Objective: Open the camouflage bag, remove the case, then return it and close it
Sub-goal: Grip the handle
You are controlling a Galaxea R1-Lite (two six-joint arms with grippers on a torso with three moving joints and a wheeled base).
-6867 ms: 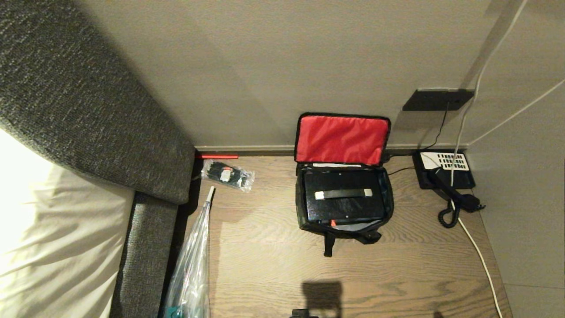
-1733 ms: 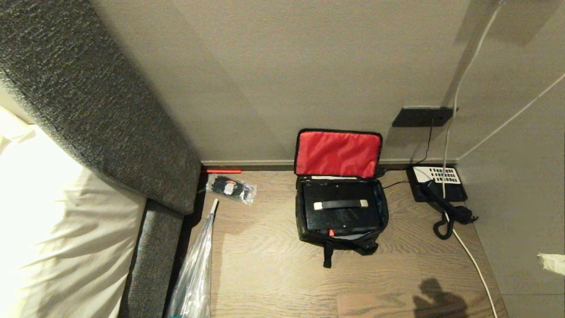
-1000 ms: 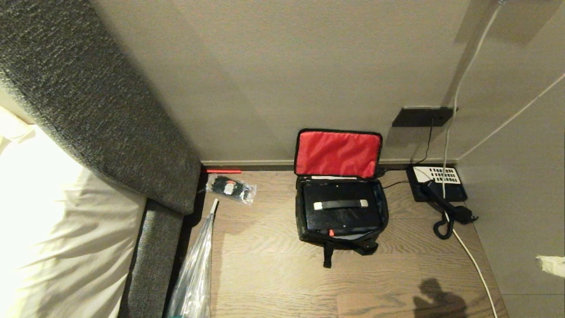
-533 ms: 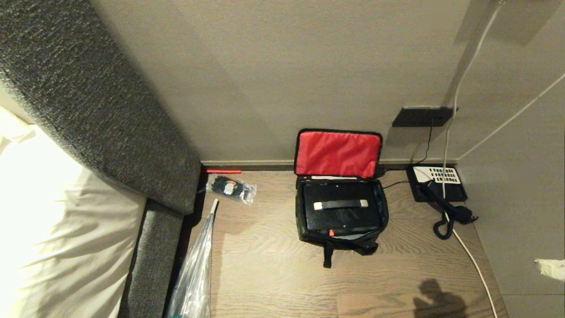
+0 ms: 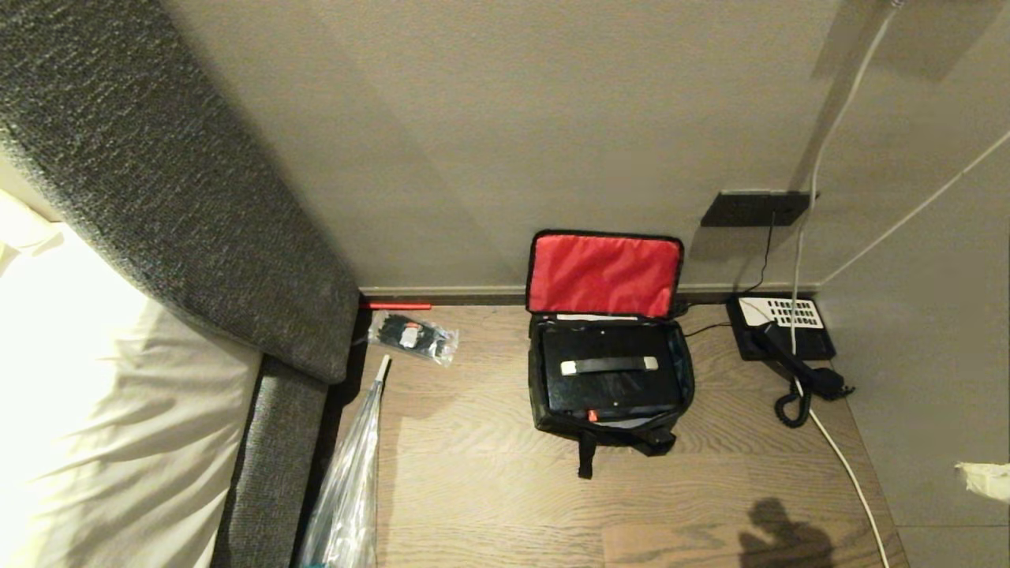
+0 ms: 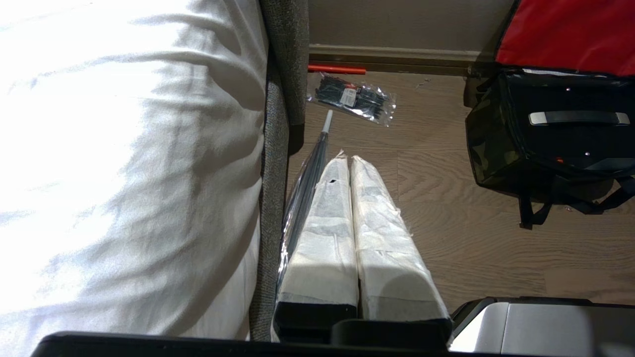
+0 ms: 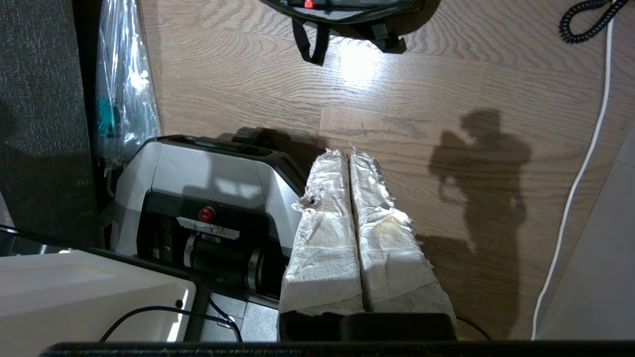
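Both my claws pressed shut and empty, the bag open against the far wall.

My right gripper (image 7: 351, 158), fingers wrapped in white paper and closed together on nothing, hangs low over the wood floor (image 5: 489, 489) at the near right; beside it my base (image 7: 208, 198) carries a handwritten strip I cannot read. My left gripper (image 6: 349, 163) is likewise shut and empty, near the bed (image 5: 102, 426). Farther off stands the camouflage bag (image 5: 609, 410), red lid raised, the case (image 5: 609, 377) lying inside it. A packet of cable ties (image 5: 413, 336) lies far left, a telephone (image 5: 785, 331) far right.
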